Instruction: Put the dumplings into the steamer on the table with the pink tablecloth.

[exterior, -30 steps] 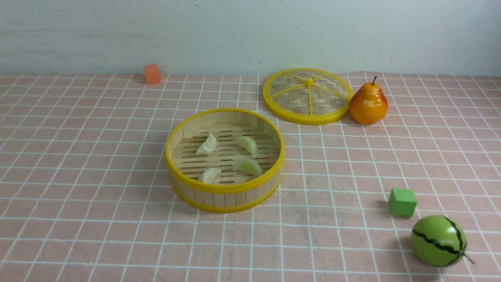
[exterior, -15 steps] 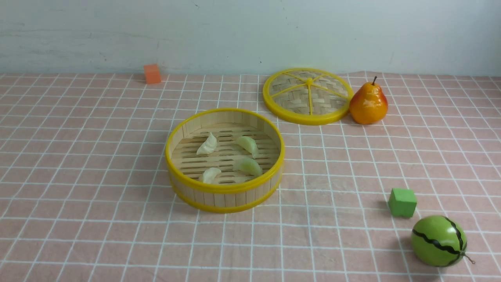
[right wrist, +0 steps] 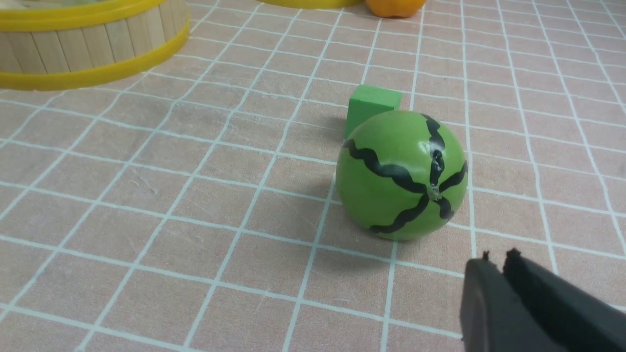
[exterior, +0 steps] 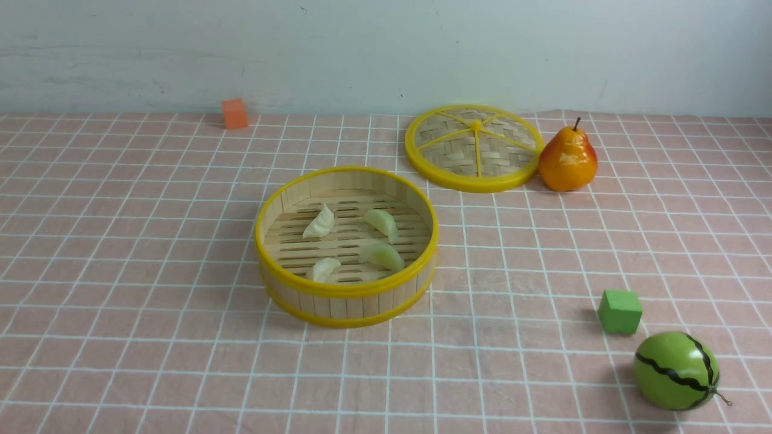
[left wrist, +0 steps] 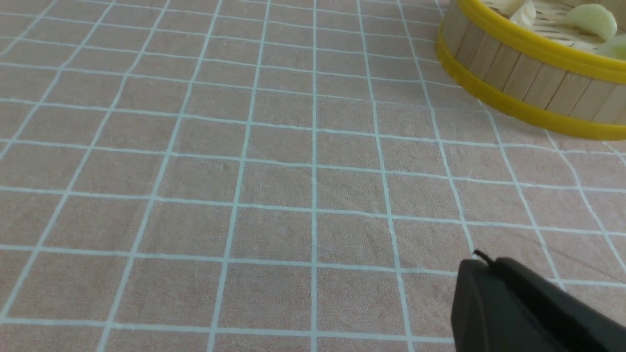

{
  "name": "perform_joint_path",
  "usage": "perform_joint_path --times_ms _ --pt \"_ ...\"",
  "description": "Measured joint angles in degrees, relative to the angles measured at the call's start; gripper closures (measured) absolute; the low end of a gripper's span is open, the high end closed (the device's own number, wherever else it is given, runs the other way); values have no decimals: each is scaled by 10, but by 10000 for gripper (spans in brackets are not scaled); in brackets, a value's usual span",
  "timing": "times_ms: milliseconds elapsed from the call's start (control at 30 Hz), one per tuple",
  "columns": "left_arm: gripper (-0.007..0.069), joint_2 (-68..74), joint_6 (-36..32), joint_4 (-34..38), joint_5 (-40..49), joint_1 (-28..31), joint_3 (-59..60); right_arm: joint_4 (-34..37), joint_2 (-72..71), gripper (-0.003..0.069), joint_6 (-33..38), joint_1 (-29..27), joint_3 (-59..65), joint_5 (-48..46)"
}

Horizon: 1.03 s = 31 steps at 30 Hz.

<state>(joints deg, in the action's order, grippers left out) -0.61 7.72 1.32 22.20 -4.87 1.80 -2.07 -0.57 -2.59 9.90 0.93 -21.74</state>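
While its two black fingers press together with nothing between them, the left gripper [left wrist: 481,266] hangs over bare pink tablecloth [left wrist: 274,186], short of the steamer [left wrist: 528,73]. Tips likewise drawn together and empty, the right gripper [right wrist: 496,261] sits just in front of a toy watermelon [right wrist: 401,173], with a green cube [right wrist: 371,105] beyond it. Neither arm shows from the front. All four dumplings lie inside the steamer [exterior: 347,298] near the middle of the table [exterior: 120,271]: two cream [exterior: 319,223] [exterior: 325,269] and two green [exterior: 383,223] [exterior: 382,255]. Its woven lid [exterior: 473,147] lies flat toward the far edge, touching or nearly touching a pear [exterior: 567,160]. An orange cube [exterior: 234,113] sits by the far edge on the left; watermelon and green cube occupy the near right corner. A pale, scuffed wall [exterior: 386,54] rises behind the table.
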Motion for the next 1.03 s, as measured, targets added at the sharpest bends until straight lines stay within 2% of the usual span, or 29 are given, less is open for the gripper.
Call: perform_joint_path --times_ms 1033 --pt "628 0 0 0 0 0 0 0 0 561 0 0 0 0"
